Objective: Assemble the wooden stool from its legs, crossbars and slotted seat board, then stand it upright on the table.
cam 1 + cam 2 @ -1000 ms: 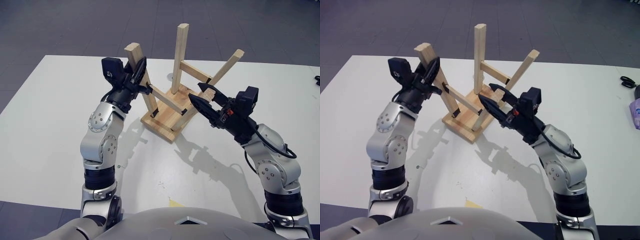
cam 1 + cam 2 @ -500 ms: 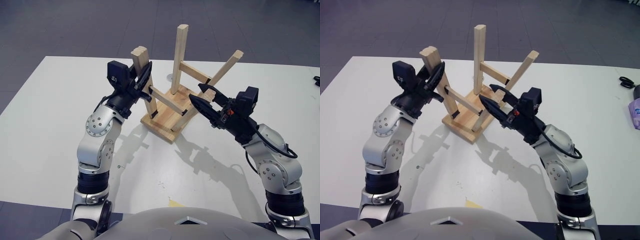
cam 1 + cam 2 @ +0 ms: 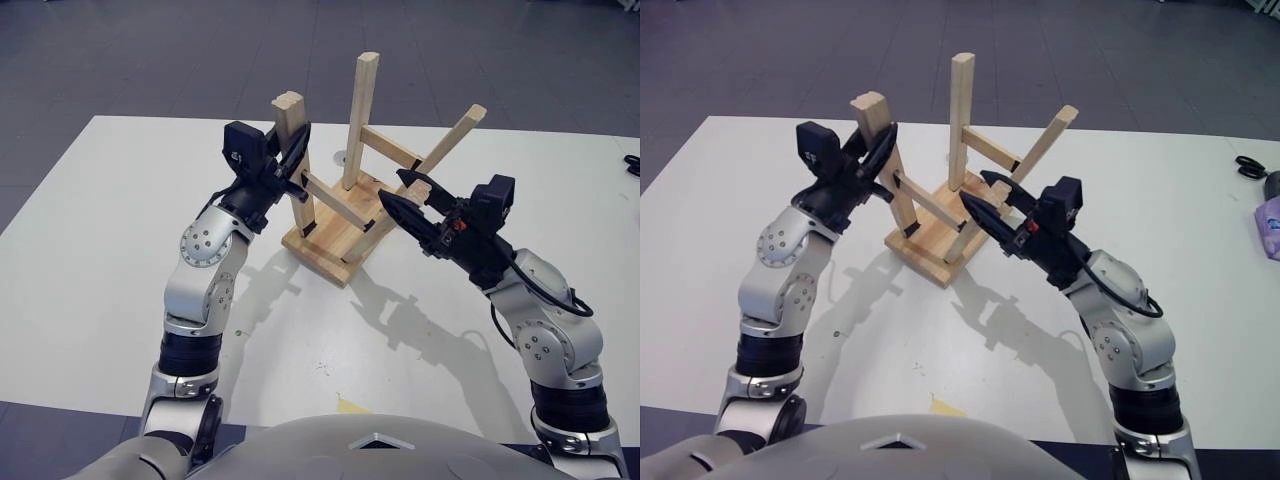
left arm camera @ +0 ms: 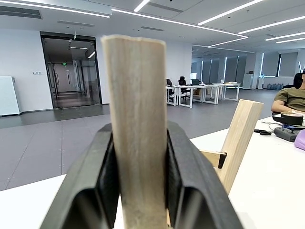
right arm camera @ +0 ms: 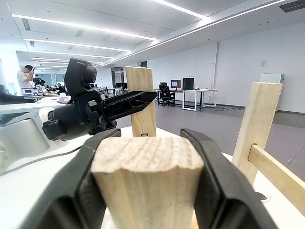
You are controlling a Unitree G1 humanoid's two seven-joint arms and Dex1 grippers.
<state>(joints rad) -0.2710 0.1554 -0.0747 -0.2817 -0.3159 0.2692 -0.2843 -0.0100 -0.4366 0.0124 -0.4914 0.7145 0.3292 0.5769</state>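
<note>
Since the stool [image 3: 340, 235] sits upside down on the table [image 3: 100, 220], with its seat board [image 3: 318, 250] lowest and its legs pointing up, we judge the assembly nearly complete. The step in hand looks like seating the last joints before we turn it over.

Our left gripper [image 3: 297, 160] is clamped on the left leg [image 3: 289, 112], a little below its top end. Our right gripper [image 3: 395, 187] is clamped on a wooden end [image 5: 147, 186] at the near right of the frame, which we take to be the fourth leg.

To do this well, we press each held leg down along its own length, toward its slot in the board, not sideways. The left grip is high on the leg, so any sideways push there acts as a lever and could pry the crossbar [image 3: 335, 200] out of its joint. We let the two arms work against each other, so the board does not slide on the smooth tabletop. The board looks flat to us, so we keep it flat. We release neither leg until both feel firm.
</note>
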